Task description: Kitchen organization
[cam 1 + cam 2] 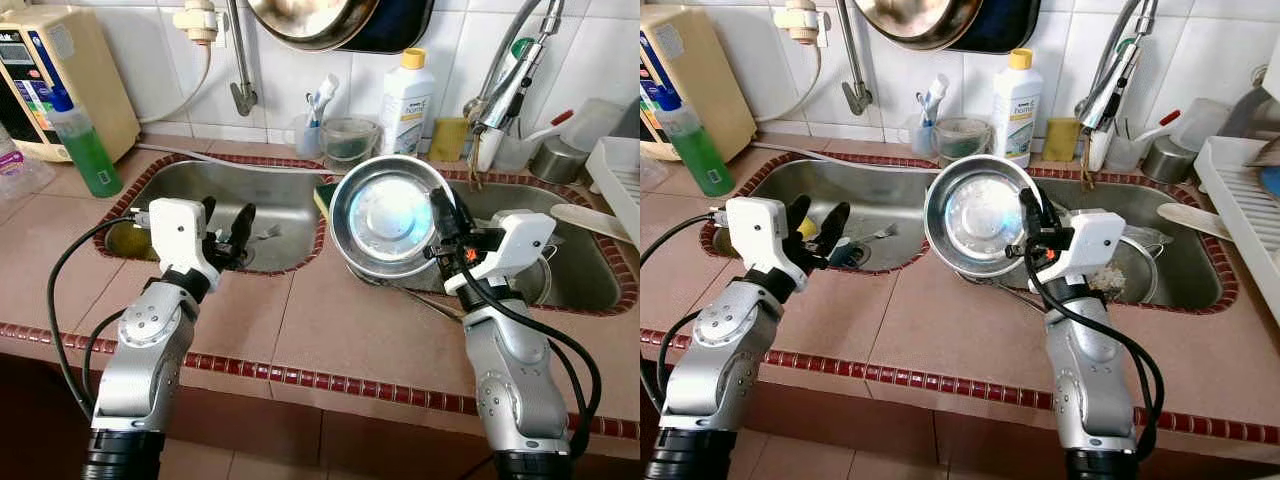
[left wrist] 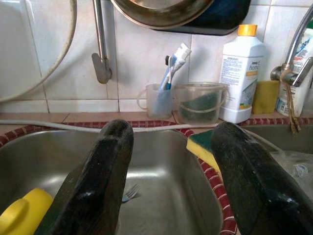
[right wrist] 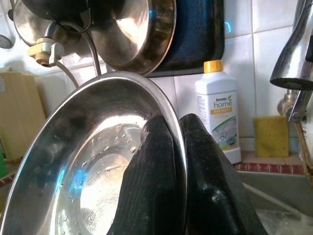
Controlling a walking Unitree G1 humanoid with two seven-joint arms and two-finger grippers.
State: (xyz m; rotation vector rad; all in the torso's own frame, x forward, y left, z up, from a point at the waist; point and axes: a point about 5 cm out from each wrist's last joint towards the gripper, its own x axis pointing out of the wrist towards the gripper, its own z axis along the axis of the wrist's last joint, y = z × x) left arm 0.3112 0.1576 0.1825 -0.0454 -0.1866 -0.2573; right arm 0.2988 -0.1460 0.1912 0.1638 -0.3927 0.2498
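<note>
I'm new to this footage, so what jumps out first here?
The right claw holds a shiny steel bowl by its rim, tilted up over the divider between the two sink basins. The left claw hovers open above the left basin, where a fork lies.

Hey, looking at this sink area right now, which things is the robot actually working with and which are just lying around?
In the job:
steel bowl, rim pinched in the right gripper
left gripper, jaws open over the left sink

Lying about:
green bottle
white bottle
toothbrush cup
sponge
fork
dish rack
</note>
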